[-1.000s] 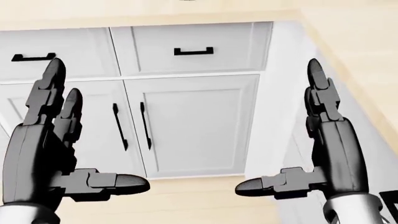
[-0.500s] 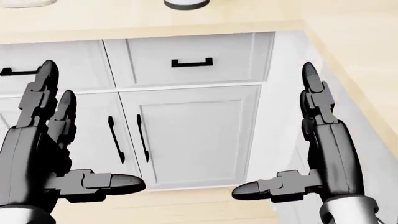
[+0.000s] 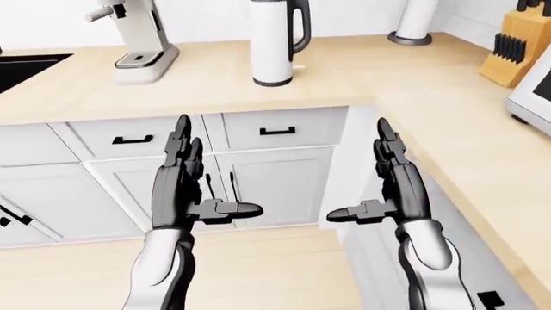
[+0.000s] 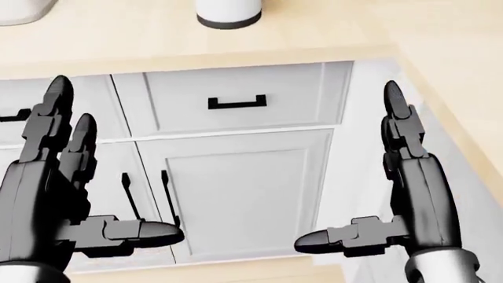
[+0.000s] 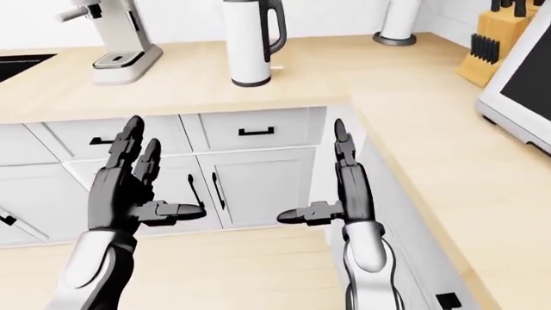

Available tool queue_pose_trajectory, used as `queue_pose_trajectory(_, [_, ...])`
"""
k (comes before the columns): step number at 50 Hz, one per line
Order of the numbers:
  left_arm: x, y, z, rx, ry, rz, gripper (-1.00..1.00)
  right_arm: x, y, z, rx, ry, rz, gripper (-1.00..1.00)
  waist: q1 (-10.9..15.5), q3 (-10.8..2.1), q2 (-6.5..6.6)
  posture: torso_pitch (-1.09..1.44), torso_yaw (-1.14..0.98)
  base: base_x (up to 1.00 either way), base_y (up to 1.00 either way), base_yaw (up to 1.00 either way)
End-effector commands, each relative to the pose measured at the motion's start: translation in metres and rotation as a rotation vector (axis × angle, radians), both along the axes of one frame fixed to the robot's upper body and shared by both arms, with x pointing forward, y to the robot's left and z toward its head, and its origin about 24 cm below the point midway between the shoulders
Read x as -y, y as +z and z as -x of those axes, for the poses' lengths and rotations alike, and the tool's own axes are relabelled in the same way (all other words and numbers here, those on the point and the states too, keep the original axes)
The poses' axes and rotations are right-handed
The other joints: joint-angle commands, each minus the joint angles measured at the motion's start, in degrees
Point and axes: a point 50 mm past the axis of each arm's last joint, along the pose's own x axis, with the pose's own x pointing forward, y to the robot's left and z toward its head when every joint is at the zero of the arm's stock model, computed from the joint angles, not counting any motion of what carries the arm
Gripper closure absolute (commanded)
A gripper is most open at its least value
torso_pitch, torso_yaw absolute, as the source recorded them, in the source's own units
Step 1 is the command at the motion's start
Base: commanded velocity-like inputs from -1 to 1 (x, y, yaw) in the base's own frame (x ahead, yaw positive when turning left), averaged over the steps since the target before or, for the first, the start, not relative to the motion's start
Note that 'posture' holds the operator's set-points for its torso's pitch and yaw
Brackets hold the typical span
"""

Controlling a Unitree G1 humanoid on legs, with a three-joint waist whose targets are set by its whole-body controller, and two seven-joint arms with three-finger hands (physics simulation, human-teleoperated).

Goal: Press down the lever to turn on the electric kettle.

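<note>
Pale wood forms the L-shaped counter (image 3: 344,77), the largest thing shown, and one such counter is counted, running along the top of the left-eye view and down its right side. Below it, white cabinets (image 3: 276,181) are seen with two drawers bearing black handles and at least two doors. On the counter one electric kettle (image 3: 274,39) is counted, a tall white body with a dark handle on its right, standing near the top centre of the left-eye view, well apart from both hands; its lever cannot be made out clearly. One coffee machine (image 3: 137,39) stands to its left, one knife block (image 3: 521,45) at the far right, one paper-towel holder (image 3: 413,26) near the top right, and part of one dark-faced appliance (image 5: 521,84) at the right edge. Two hands are counted: the left hand (image 3: 181,194) and the right hand (image 3: 392,194) are held up below the counter edge, fingers spread straight and thumbs turned inward, nothing gripped. It is judged that the tall, narrow kettle could be tipped or pushed away if it is struck sideways by the long fingers during the reach, and that the lever could be missed if the hand is brought down off its line.
</note>
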Motion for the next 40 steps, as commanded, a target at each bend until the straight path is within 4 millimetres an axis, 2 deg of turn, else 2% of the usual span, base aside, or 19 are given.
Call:
queue_pose_trajectory(1, [0.0044, 0.0163, 0.0032, 0.094, -0.023, 0.003, -1.0, 0.0036, 0.0164, 0.0022, 0.084, -0.02, 0.016, -1.0, -0.1, -1.04, 0.23, 0.0, 0.0, 0.13, 0.0, 0.0])
queue_pose_trajectory(4, [0.0041, 0.0164, 0.0032, 0.093, -0.022, 0.003, -1.0, 0.0015, 0.017, 0.001, 0.081, -0.01, 0.013, -1.0, 0.2, -1.95, -1.2, 0.0, 0.0, 0.08, 0.0, 0.0])
queue_pose_trajectory(5, [0.0041, 0.0165, 0.0033, 0.094, -0.021, 0.003, -1.0, 0.0016, 0.0172, 0.001, 0.082, -0.01, 0.013, -1.0, 0.3, -1.09, -2.05, 0.0, 0.0, 0.04, 0.0, 0.0])
queue_pose_trajectory(7, [0.004, 0.0159, 0.0034, 0.093, -0.021, 0.004, -1.0, 0.0014, 0.0171, 0.0011, 0.081, -0.009, 0.022, -1.0, 0.6, -0.88, -3.25, 0.0, 0.0, 0.0, 0.0, 0.0])
queue_pose_trajectory(9, [0.004, 0.0162, 0.0037, 0.093, -0.021, 0.004, -1.0, 0.0009, 0.0187, 0.0013, 0.083, -0.013, 0.037, -1.0, 0.8, -1.23, -6.06, 0.0, 0.0, 0.0, 0.0, 0.0])
queue_pose_trajectory(12, [0.0038, 0.0156, 0.0038, 0.093, -0.021, 0.004, -1.0, 0.0016, 0.0195, 0.0019, 0.087, -0.019, 0.044, -1.0, 1.0, -1.65, -4.94, 0.0, 0.0, 0.0, 0.0, 0.0])
queue_pose_trajectory(13, [0.0037, 0.0157, 0.0039, 0.093, -0.02, 0.005, -1.0, 0.0019, 0.02, 0.0024, 0.09, -0.021, 0.043, -1.0, 0.7, -3.02, -4.76, 0.0, 0.0, 0.0, 0.0, 0.1])
queue_pose_trajectory(15, [0.0039, 0.0156, 0.0039, 0.093, -0.021, 0.005, -1.0, 0.0018, 0.0201, 0.0023, 0.091, -0.019, 0.043, -1.0, 0.1, -1.77, -5.05, 0.0, 0.0, 0.0, 0.0, 0.11])
queue_pose_trajectory(18, [0.0038, 0.0158, 0.0038, 0.093, -0.02, 0.006, -1.0, 0.0014, 0.021, 0.0025, 0.093, -0.02, 0.045, -1.0, -0.3, -1.96, -4.16, 0.0, 0.0, 0.0, 0.0, 0.11])
queue_pose_trajectory(21, [0.004, 0.0155, 0.0044, 0.093, -0.021, 0.006, -1.0, 0.0015, 0.0215, 0.003, 0.095, -0.022, 0.047, -1.0, -0.4, -1.09, -1.47, 0.0, 0.0, 0.0, 0.0, 0.12])
queue_pose_trajectory(23, [0.0038, 0.0158, 0.0044, 0.094, -0.02, 0.006, -1.0, 0.0011, 0.0217, 0.0032, 0.096, -0.021, 0.047, -1.0, -0.3, -1.39, 1.84, 0.0, 0.0, 0.0, 0.0, 0.11])
queue_pose_trajectory(24, [0.0038, 0.016, 0.0045, 0.094, -0.02, 0.007, -1.0, 0.0011, 0.0219, 0.0034, 0.097, -0.022, 0.048, -1.0, 0.2, -1.44, -0.65, 0.0, 0.0, 0.0, 0.0, 0.12])
queue_pose_trajectory(25, [0.0039, 0.0161, 0.0047, 0.094, -0.02, 0.006, -1.0, 0.0011, 0.0222, 0.0036, 0.097, -0.023, 0.049, -1.0, -0.1, -1.62, 0.34, 0.0, 0.0, 0.0, 0.0, 0.12])
queue_pose_trajectory(26, [0.0038, 0.0161, 0.0048, 0.094, -0.02, 0.006, -1.0, 0.0012, 0.0222, 0.0036, 0.097, -0.022, 0.049, -1.0, 0.3, -1.71, 0.04, 0.0, 0.0, 0.0, 0.0, 0.11])
queue_pose_trajectory(33, [0.0036, 0.0155, 0.0056, 0.094, -0.021, 0.009, -1.0, 0.0009, 0.0228, 0.0042, 0.1, -0.022, 0.049, -1.0, 0.1, -1.54, -3.43, 0.0, 0.0, 0.0, 0.0, 0.11])
queue_pose_trajectory(35, [0.0036, 0.0155, 0.006, 0.094, -0.022, 0.008, -1.0, 0.0012, 0.0223, 0.0043, 0.099, -0.024, 0.05, -1.0, 0.2, -0.91, -5.49, 0.0, 0.0, 0.0, 0.0, 0.06])
queue_pose_trajectory(37, [0.0035, 0.0156, 0.0059, 0.093, -0.021, 0.008, -1.0, 0.0009, 0.022, 0.0044, 0.1, -0.018, 0.045, -1.0, 1.1, -2.02, -8.11, 0.0, 0.0, 0.0, 0.0, 0.0])
queue_pose_trajectory(38, [0.0035, 0.0159, 0.006, 0.093, -0.021, 0.009, -1.0, 0.0011, 0.022, 0.0044, 0.099, -0.022, 0.047, -1.0, 0.6, -0.79, -5.41, 0.0, 0.0, 0.0, 0.0, 0.0])
queue_pose_trajectory(40, [0.0036, 0.0157, 0.0062, 0.094, -0.021, 0.008, -1.0, 0.0017, 0.0223, 0.0047, 0.101, -0.024, 0.045, -1.0, 0.5, -1.32, -5.06, 0.0, 0.0, 0.0, 0.0, 0.0])
